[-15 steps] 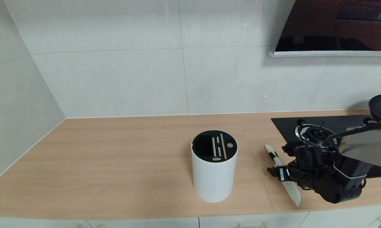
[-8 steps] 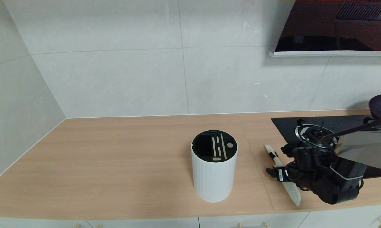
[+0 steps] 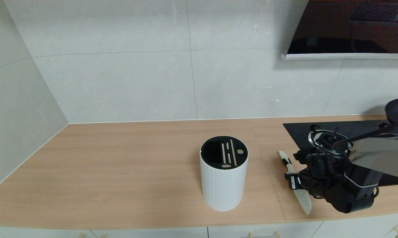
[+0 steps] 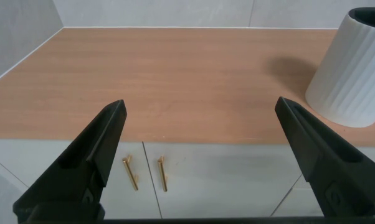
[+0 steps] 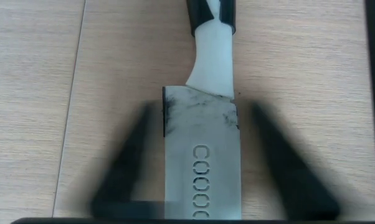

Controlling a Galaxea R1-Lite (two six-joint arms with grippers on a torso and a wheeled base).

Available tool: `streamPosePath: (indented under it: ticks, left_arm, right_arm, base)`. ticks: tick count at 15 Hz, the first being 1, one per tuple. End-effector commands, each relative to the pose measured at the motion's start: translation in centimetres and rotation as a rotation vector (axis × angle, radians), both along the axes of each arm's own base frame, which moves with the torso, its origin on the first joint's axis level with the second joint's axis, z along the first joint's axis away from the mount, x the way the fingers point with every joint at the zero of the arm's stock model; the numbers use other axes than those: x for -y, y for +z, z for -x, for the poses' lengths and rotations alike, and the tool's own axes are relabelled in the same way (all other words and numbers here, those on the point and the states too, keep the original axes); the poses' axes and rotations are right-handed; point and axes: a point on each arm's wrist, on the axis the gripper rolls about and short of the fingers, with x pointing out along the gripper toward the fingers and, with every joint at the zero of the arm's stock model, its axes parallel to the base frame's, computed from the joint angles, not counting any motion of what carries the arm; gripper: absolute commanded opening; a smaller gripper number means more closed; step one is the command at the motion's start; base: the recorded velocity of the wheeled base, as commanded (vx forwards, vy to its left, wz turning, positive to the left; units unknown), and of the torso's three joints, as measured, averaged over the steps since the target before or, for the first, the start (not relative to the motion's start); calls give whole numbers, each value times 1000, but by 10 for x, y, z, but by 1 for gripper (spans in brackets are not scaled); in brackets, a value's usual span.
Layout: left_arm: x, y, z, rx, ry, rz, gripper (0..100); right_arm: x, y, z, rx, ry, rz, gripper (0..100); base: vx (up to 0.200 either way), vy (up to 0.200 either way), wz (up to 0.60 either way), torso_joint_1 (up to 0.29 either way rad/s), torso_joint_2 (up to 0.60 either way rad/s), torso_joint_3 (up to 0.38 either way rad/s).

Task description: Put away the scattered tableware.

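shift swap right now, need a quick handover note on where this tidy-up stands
Left gripper: open, empty, at the front edge of the light wooden counter.
Right gripper: closing, low over the white-bladed knife with a white and black handle, straddling the blade near the handle without touching it.
Things: the knife lies flat on the counter between the white ribbed cylindrical holder with a black slotted top and the black hob. The holder stands upright; nothing sticks out of it.
Done: nothing stowed.
Left: close on the knife, lift it, slide it into a holder slot.
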Motion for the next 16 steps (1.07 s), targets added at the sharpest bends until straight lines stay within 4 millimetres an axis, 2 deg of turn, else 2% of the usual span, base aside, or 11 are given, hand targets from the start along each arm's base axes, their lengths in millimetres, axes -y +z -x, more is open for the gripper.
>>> streamPosePath:
  ticks: [1,6,9,11,16]
  left_arm:
    - [0,0,0,0,1,0,100]
    - [0,0,0,0,1,0,100]
    - [0,0,0,0,-1,0,100]
    - [0,0,0,0,1,0,100]
    - [0,0,0,1,1,-6,100]
  right_arm:
    - [0,-2,0,-6,0,2,0]
    - [0,-1,1,-5,-2,1,0]
    - [1,8,5,49,-7,-1,0]
    - [2,26,7,100,-47,17,0]
    - [3,115,24,316,-57,-18,0]
  base:
    - [0,0,0,0,0,0]
    - [0,0,0,0,0,0]
    - [0,0,0,0,0,0]
    - [0,0,0,0,0,0]
    - [0,0,0,0,0,0]
